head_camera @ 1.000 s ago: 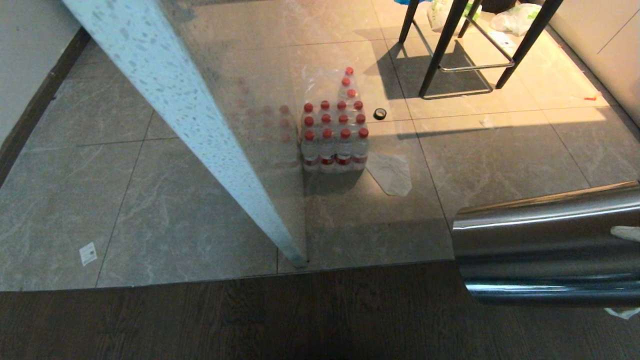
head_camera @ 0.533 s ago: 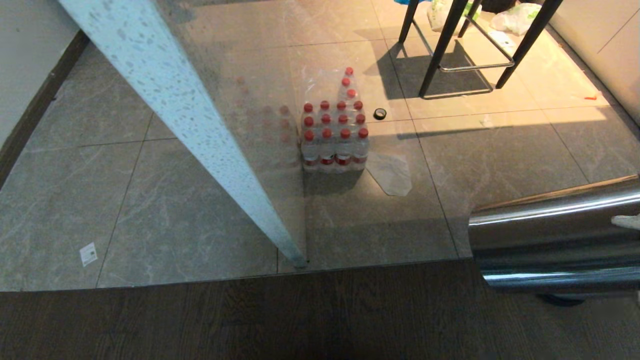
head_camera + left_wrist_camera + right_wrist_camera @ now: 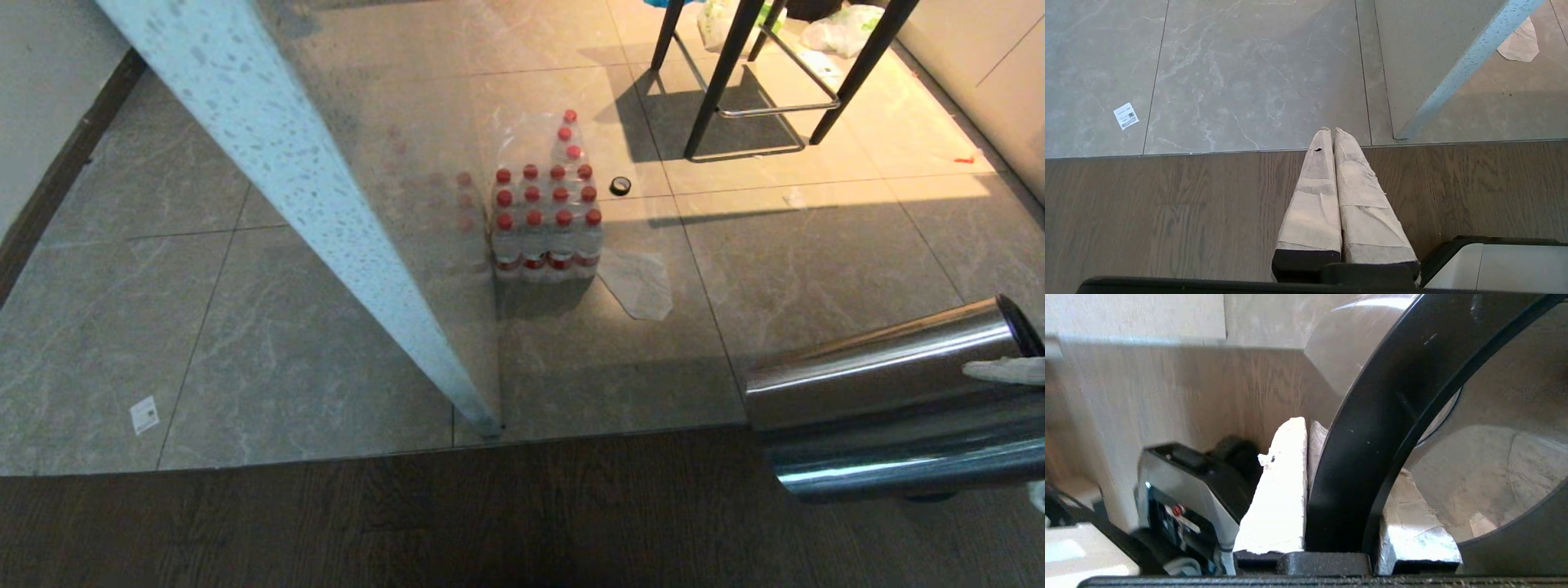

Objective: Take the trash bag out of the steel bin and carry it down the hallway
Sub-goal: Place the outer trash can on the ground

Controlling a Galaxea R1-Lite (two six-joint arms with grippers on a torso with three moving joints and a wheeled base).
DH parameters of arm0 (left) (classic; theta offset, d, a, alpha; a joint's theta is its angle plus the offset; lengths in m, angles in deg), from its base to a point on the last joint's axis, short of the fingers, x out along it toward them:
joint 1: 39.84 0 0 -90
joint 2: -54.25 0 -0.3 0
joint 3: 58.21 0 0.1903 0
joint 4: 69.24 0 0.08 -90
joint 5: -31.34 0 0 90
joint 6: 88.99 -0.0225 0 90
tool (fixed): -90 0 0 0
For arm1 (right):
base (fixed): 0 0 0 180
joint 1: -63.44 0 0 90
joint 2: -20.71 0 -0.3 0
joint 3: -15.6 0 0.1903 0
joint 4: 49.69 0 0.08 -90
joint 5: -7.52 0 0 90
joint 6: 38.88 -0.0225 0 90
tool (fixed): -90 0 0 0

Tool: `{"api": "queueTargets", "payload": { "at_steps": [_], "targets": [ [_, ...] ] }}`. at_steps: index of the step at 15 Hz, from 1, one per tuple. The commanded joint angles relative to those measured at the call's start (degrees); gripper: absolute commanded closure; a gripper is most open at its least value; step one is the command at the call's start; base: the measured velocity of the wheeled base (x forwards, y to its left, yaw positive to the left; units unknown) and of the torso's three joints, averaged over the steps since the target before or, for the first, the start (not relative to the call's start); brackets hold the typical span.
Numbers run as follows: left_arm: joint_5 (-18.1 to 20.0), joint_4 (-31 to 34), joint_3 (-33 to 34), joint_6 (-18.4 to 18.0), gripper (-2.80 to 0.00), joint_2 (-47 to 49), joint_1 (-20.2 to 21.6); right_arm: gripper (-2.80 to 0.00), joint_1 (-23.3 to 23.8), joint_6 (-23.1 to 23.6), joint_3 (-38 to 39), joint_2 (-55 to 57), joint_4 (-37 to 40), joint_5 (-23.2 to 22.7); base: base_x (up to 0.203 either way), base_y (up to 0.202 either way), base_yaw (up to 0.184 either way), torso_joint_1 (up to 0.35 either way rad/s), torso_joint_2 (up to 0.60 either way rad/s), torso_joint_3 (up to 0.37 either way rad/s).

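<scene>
1. The steel bin [image 3: 890, 400] now lies more tilted than a second ago, mouth raised at the right edge.
2. The right gripper [image 3: 1310, 428] pinches its black rim [image 3: 1396, 416] — the trash bag is barely visible.
3. The left gripper [image 3: 1329, 132], fingers together, hangs over the wood floor [image 3: 408, 523]; open tiles [image 3: 245, 327] lie ahead.

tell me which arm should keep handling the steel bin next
Right. Its fingers already clamp the steel bin's black rim, holding it tipped. The left gripper hangs shut over the wood floor, away from it.
</scene>
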Motion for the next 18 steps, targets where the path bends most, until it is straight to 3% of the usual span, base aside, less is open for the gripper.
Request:
{"api": "queueTargets", "payload": {
  "at_steps": [1, 3, 5, 7, 9, 12, 18],
  "targets": [
    [0.0, 0.0, 0.0, 0.0, 0.00, 0.0, 0.0, 0.00, -4.2, -0.1, -1.2, 1.1, -1.4, 1.9, 0.000, 0.000, 0.000, 0.000, 0.00, 0.000],
    [0.0, 0.0, 0.0, 0.0, 0.00, 0.0, 0.0, 0.00, -9.0, -3.3, -4.3, 3.0, -6.0, 5.5, 0.000, 0.000, 0.000, 0.000, 0.00, 0.000],
    [0.0, 0.0, 0.0, 0.0, 0.00, 0.0, 0.0, 0.00, -14.6, -10.1, -6.4, 4.8, -15.9, 9.8, 0.000, 0.000, 0.000, 0.000, 0.00, 0.000],
    [-0.1, 0.0, 0.0, 0.0, 0.00, 0.0, 0.0, 0.00, -20.7, -17.2, -7.5, 7.1, -25.3, 16.9, 0.000, 0.000, 0.000, 0.000, 0.00, 0.000],
    [0.0, 0.0, 0.0, 0.0, 0.00, 0.0, 0.0, 0.00, -26.1, -22.2, -9.1, 9.6, -31.7, 20.4, 0.000, 0.000, 0.000, 0.000, 0.00, 0.000],
    [0.0, 0.0, 0.0, 0.0, 0.00, 0.0, 0.0, 0.00, -32.4, -23.6, -11.1, 14.2, -39.4, 23.8, 0.000, 0.000, 0.000, 0.000, 0.00, 0.000],
    [0.0, 0.0, 0.0, 0.0, 0.00, 0.0, 0.0, 0.00, -40.2, -23.0, -21.0, 22.9, -47.8, 27.1, 0.000, 0.000, 0.000, 0.000, 0.00, 0.000]
  ]
}}
